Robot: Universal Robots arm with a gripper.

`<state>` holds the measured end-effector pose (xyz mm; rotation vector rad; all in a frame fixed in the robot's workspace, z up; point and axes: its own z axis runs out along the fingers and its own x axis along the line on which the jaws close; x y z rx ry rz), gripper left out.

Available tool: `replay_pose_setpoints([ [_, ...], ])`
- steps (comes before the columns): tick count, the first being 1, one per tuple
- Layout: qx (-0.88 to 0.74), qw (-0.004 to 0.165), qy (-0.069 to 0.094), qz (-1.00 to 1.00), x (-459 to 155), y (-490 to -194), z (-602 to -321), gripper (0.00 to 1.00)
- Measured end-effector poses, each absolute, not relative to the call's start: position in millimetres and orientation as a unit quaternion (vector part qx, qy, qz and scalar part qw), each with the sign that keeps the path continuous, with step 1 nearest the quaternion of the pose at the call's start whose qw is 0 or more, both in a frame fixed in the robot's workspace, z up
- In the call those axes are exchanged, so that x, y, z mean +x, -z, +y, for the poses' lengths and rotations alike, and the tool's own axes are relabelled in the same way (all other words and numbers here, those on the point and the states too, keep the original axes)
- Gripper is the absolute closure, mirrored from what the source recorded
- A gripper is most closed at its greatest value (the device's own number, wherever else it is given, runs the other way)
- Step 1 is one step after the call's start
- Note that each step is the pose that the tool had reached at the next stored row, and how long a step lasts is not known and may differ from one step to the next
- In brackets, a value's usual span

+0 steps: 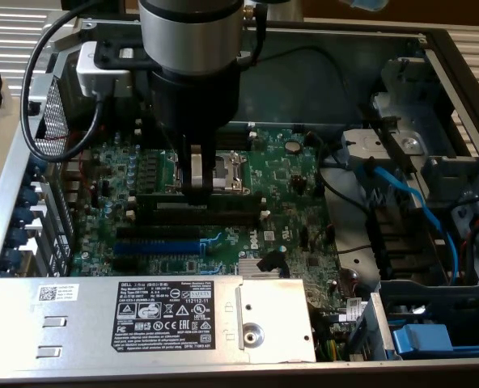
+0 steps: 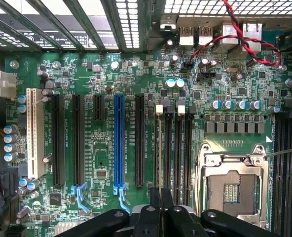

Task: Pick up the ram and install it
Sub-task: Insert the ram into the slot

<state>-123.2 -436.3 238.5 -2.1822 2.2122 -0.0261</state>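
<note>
- The long, narrow dark-green ram stick (image 1: 231,202) stands on edge across the middle of the green motherboard (image 1: 292,174). It lies along the long black plastic slots with white end clips (image 2: 178,148). Whether it is seated I cannot tell.
- The black tool (image 1: 197,186) has its fingers pressed together, pinching the ram near its middle.
- If the stick sits slightly askew to its slot, a downward push could bend it or strain the board.
- Gripped at one spot, it could tip, one end entering while the other rides high.
- End clips that are not spread would block it.
- The board is flat but crowded. The silver processor socket (image 2: 232,185) lies just beside the slots on the far side, and the blue slot (image 2: 119,143) is near on the other.
- The open grey metal case (image 1: 361,89) leaves free room above. A blue cable (image 1: 409,198) at the exterior view's right is well apart.
</note>
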Motion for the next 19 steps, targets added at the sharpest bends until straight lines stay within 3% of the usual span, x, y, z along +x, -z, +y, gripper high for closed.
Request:
replay_pose_setpoints([
  [19,-0.702,0.021,0.013,0.712,-125.6,-236.7,-435.3,0.88],
])
